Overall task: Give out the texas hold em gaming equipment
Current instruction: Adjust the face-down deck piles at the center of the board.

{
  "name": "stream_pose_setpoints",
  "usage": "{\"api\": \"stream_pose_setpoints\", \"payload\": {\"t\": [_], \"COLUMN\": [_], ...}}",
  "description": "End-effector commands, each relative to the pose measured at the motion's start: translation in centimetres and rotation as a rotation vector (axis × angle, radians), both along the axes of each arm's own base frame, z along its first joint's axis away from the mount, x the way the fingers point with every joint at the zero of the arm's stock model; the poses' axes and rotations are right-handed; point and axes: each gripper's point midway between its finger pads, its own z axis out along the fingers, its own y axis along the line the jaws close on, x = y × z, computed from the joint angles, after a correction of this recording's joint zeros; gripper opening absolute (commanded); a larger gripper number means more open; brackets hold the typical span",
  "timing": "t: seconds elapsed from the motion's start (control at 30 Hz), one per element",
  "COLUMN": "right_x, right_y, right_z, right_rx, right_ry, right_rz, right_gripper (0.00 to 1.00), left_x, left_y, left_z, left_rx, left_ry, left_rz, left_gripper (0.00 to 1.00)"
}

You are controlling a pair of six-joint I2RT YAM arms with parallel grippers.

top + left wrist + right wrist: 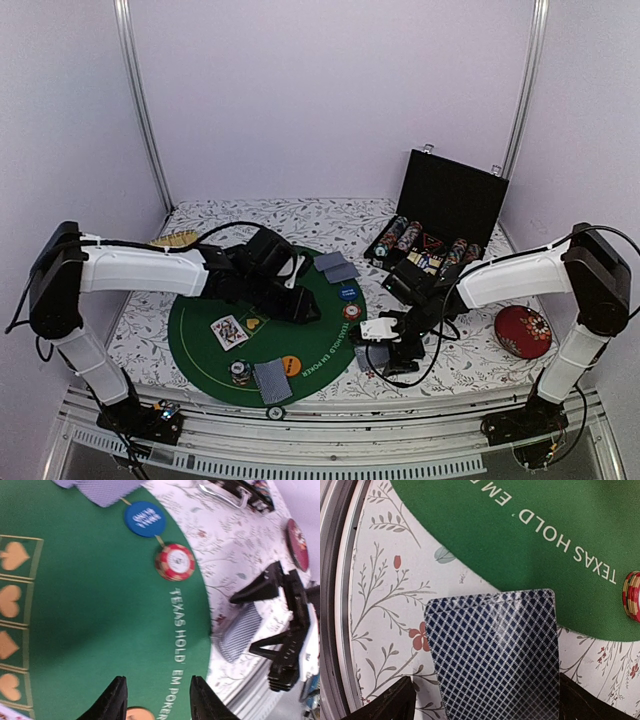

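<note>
As I look through the right wrist camera, the right gripper (487, 692) has its fingers spread wide, one on each side of the stack of cards (495, 650). A strip of cloth shows between the left finger and the stack, so I judge that it is not pinching yet. On the right side I cannot tell if the finger touches.

The stack lies back up at 12 o'clock from this gripper, directly ahead. Its long axis runs from 12 to 6, tilted a little toward 11, so the fingers stand across its short width. It rests on the flowered cloth (385, 605), with its far edge just at the rim of the green mat (520, 555). From above, the stack is at about 4 o'clock from the centre of the mat.

The right arm is clearly the nearer one. The left gripper (157, 702) hangs over the mat with its fingers partly spread and nothing between them. The stack is well apart from it, at about 2 o'clock in its own view.

On the mat I read "TEXAS HOLD' EM POKER" in white letters along the rim. The blue chip (145, 518) carries white writing that is too blurred for me. The red and white chip (174, 562) just beside it has a small mark in the middle that I cannot read. I see no brand on the black case (450, 200).
</note>
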Motion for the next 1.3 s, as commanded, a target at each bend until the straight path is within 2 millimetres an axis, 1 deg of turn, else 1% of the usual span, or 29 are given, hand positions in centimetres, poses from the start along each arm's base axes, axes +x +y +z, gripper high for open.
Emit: {"api": "stream_pose_setpoints", "payload": {"t": [0.0,0.07,0.13,0.2,0.33,0.43,0.57,0.63,0.67,0.7,0.83,0.97,1.1,1.17,1.27], "right_x": [0.0,0.1,0.2,0.2,0.9,1.4,2.7,2.9,3.0,3.2,3.5,3.3,3.4,3.4,3.1], "right_y": [0.1,0.0,0.2,0.3,0.5,0.5,0.3,0.6,0.7,0.9,1.7,1.7,1.6,1.7,1.8], "right_z": [-0.7,-0.6,-0.4,-0.2,0.1,0.3,0.6,0.8,0.9,1.1,1.7,1.5,1.7,2.0,2.3], "right_rx": [-0.009,-0.008,0.006,0.026,0.053,0.072,0.084,0.104,0.115,0.126,0.173,0.184,0.186,0.203,0.228], "right_ry": [0.009,0.008,0.008,0.015,0.0,-0.01,-0.056,-0.055,-0.058,-0.059,-0.043,-0.03,-0.043,-0.042,-0.031], "right_rz": [-0.035,-0.054,-0.077,-0.105,-0.182,-0.246,-0.331,-0.348,-0.356,-0.373,-0.403,-0.407,-0.415,-0.417,-0.412], "right_gripper": [0.9,0.84,0.78,0.78,0.77,0.75,0.74,0.73,0.73,0.73,0.73,0.74,0.74,0.76,0.83], "left_x": [-2.1,-3.1,-3.3,-3.4,-3.3,-3.8,-4.3,-4.6,-4.8,-4.9,-4.4,-3.5,-3.0,-3.1,-3.3], "left_y": [-3.6,-4.6,-5.2,-5.5,-6.8,-7.9,-9.2,-9.9,-9.9,-10.0,-10.1,-10.8,-10.4,-10.5,-10.3], "left_z": [-0.7,-1.4,-2.1,-2.7,-3.0,-3.3,-4.3,-4.1,-5.7,-6.2,-7.3,-7.8,-9.8,-10.5,-11.4], "left_rx": [-0.149,-0.184,-0.201,-0.211,-0.26,-0.307,-0.325,-0.334,-0.307,-0.294,-0.26,-0.244,-0.127,-0.078,-0.04], "left_ry": [0.062,0.096,0.114,0.126,0.14,0.167,0.203,0.209,0.235,0.246,0.238,0.224,0.218,0.201,0.209], "left_rz": [-0.073,-0.112,-0.127,-0.129,-0.146,-0.184,-0.22,-0.237,-0.231,-0.226,-0.195,-0.179,-0.143,-0.145,-0.139], "left_gripper": [0.47,0.48,0.48,0.48,0.5,0.52,0.54,0.55,0.55,0.55,0.55,0.57,0.53,0.53,0.53]}}
